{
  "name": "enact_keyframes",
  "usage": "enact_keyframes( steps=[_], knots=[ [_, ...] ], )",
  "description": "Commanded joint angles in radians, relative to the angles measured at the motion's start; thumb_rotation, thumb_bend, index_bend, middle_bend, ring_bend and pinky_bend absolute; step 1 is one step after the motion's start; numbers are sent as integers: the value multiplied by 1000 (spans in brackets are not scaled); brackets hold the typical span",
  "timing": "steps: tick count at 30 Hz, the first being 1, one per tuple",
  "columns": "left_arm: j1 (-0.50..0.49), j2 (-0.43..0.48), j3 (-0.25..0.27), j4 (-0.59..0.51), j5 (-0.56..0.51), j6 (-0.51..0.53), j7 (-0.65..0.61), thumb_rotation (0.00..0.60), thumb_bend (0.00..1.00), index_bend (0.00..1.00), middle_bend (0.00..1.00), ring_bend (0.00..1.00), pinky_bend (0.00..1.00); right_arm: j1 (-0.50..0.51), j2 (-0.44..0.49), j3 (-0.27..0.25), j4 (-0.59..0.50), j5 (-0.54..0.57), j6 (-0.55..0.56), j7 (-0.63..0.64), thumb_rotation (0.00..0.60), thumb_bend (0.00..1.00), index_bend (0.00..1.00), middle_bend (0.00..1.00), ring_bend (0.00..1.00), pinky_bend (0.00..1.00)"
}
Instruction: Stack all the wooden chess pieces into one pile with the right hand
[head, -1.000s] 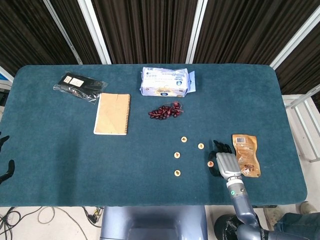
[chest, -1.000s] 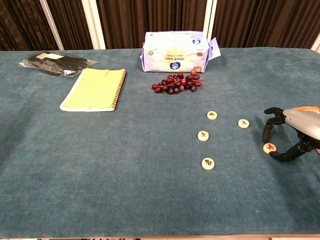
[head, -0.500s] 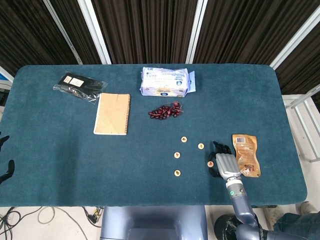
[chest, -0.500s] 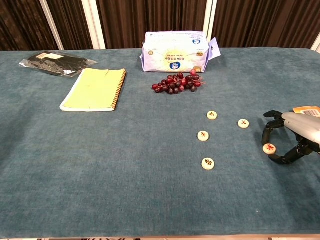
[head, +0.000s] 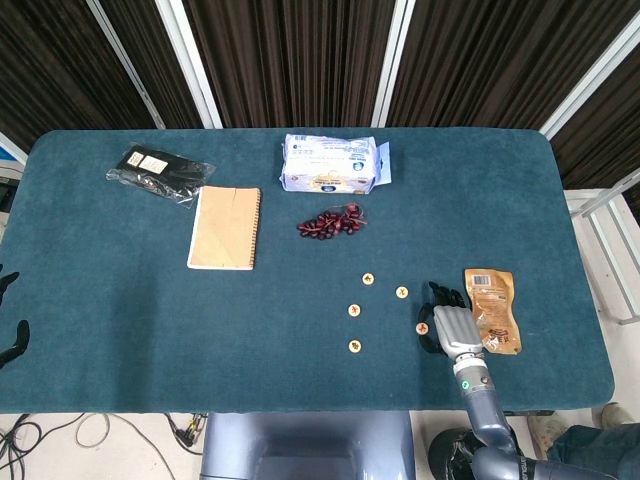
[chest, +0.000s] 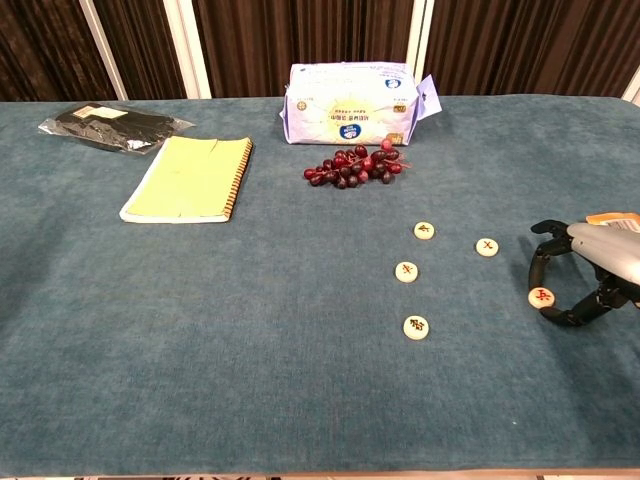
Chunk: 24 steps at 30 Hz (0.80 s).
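Right now the right hand (chest: 590, 270) is curling its fingers around the red-marked chess piece (chest: 540, 297) at the frame's right edge, maybe pinching it; the other four pieces (chest: 425, 231) are lying to its left.

A: What does the right hand (head: 452, 325) look like?
B: A silver-grey back plate with black fingers (chest: 541, 262), slim and segmented.
A: And the arm behind it?
B: A grey-blue forearm (head: 484, 400), round in section, with a pale wrist ring carrying a small green dot.
A: The left hand (head: 10, 335)?
B: Only black finger shapes beside the tabletop (head: 120, 330) edge.
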Motion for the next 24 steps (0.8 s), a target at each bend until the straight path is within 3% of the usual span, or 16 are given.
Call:
enact_keyframes(
  steps=[1, 13, 24],
  knots=[
    [0, 0, 0, 0, 0, 0, 0, 600, 488, 124, 0, 0, 0, 0, 1, 0, -1, 1, -1, 0, 600, 410, 504, 0, 0, 0],
    [0, 2, 1, -3, -2, -3, 1, 600, 488, 125, 0, 0, 0, 8, 9, 6, -12, -2, -2, -9, 600, 410, 520, 0, 0, 0],
    [1, 4, 1, -7, -1, -2, -2, 600, 488, 127, 0, 0, 0, 95, 87, 66, -102, 43, -60, -107, 600, 410, 524, 0, 0, 0]
  ],
)
